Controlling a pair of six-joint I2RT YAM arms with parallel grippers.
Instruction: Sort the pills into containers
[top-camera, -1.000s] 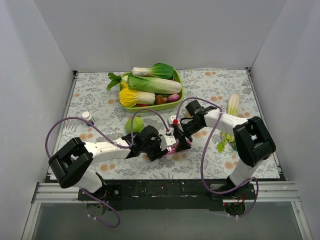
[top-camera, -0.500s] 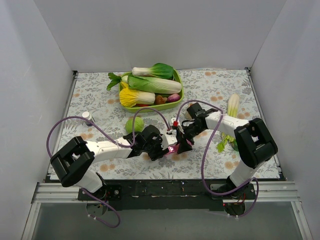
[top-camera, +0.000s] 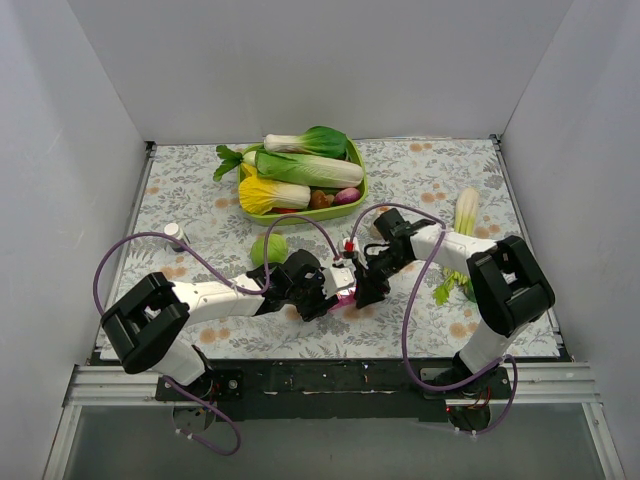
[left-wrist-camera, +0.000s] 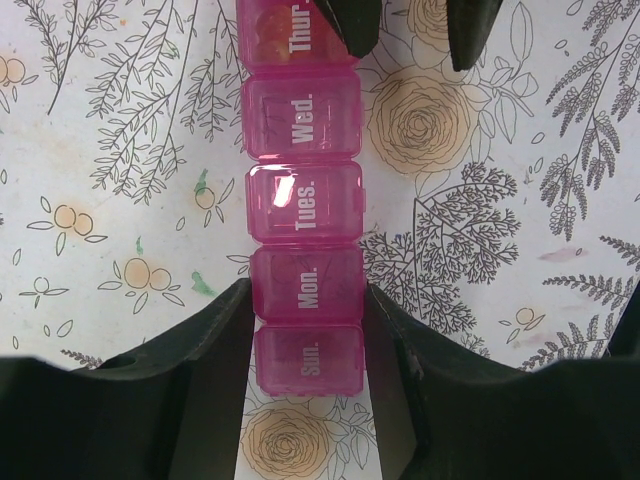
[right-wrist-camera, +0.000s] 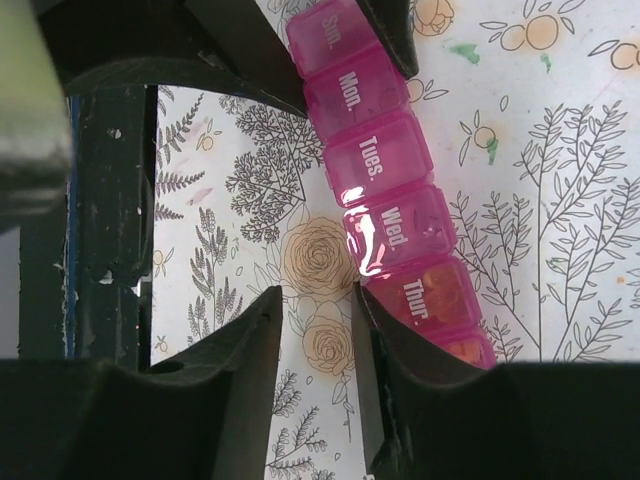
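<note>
The pink strip (left-wrist-camera: 303, 205) lies lids up on the near middle of the table (top-camera: 200, 200), between the two arms. Orange pills (right-wrist-camera: 440, 285) show through the Thur lid. The left gripper (left-wrist-camera: 306, 295) is clamped on the strip's sides at the Sun and Mon end. The right gripper (right-wrist-camera: 315, 300) is slightly parted and holds nothing. One finger (right-wrist-camera: 385, 370) sits against the strip's edge by Wed and Thur, and bare cloth shows in the gap. Open cloth flanks both long edges. The green ball (top-camera: 268, 249) sits just far-left, and the tray (top-camera: 355, 190) lies farther back.
</note>
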